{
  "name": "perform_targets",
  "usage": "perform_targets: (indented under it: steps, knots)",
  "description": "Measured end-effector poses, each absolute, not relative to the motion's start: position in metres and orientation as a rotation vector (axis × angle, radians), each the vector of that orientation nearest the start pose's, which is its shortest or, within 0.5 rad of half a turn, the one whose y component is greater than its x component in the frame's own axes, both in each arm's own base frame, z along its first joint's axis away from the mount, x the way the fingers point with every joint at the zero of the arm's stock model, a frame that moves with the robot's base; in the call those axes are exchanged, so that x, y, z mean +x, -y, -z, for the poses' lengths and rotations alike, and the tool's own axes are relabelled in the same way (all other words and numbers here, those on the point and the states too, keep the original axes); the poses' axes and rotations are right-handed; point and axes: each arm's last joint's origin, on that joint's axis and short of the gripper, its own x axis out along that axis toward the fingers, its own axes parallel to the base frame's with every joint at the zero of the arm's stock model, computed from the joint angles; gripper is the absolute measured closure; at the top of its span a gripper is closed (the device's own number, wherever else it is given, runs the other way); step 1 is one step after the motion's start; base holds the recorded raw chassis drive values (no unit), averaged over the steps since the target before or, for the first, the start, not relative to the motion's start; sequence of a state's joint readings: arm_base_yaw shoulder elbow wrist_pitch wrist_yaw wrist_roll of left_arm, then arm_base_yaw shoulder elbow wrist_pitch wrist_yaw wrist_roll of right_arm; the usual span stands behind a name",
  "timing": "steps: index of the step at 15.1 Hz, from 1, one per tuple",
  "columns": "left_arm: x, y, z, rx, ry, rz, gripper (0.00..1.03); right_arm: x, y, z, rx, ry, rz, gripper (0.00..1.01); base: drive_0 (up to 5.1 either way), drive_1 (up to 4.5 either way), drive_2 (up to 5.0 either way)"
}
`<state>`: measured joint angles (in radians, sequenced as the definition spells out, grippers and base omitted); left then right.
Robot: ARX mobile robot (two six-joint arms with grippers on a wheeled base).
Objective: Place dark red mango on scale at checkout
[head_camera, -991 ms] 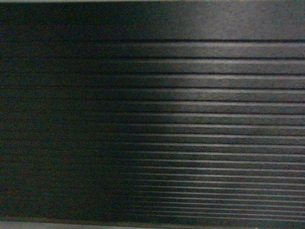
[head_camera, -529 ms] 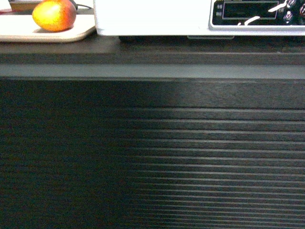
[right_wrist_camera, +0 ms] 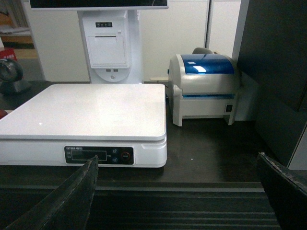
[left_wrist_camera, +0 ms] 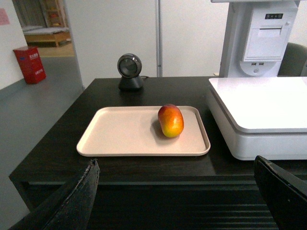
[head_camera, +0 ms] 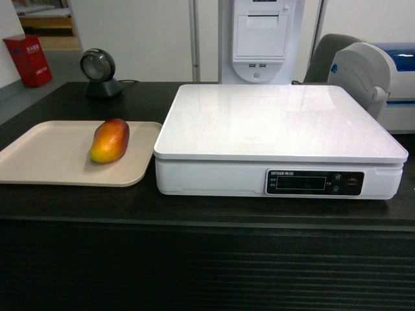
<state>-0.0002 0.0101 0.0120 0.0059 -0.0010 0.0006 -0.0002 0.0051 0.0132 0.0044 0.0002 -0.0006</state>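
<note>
The dark red mango [head_camera: 110, 140] lies on a flat beige tray [head_camera: 39, 162] at the left of the dark checkout [head_camera: 207, 214] counter. Just to its right stands the white scale [head_camera: 279, 123], its platform bare. In the left wrist view the mango [left_wrist_camera: 171, 120] is ahead, past the counter's front edge. My left gripper [left_wrist_camera: 176, 160] is open and holds nothing, in front of the counter and short of the tray [left_wrist_camera: 120, 134]. My right gripper [right_wrist_camera: 177, 157] is open too, facing the scale [right_wrist_camera: 91, 110] from in front of the counter. Neither gripper shows in the head view.
A round black scanner [head_camera: 98, 72] stands behind the tray. A white receipt kiosk [head_camera: 260, 39] rises behind the scale. A white and blue label printer [right_wrist_camera: 204, 88] sits right of the scale. A dark wall panel [right_wrist_camera: 278, 57] closes the right side. The counter's ribbed front [head_camera: 207, 272] faces me.
The head view has risen from the ribbed front panel to above the countertop. The tray, mango and whole scale are now in sight.
</note>
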Motion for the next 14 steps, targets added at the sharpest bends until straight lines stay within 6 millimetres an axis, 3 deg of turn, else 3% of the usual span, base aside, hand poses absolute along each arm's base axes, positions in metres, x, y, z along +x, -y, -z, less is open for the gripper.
perform_targets:
  steps: [14]
  knots:
    - [0.0977, 0.0, -0.1658, 0.0, -0.004, 0.0, 0.05, 0.0972, 0.0, -0.1672, -0.001, 0.004, 0.0, 0.03, 0.0, 0.0, 0.0]
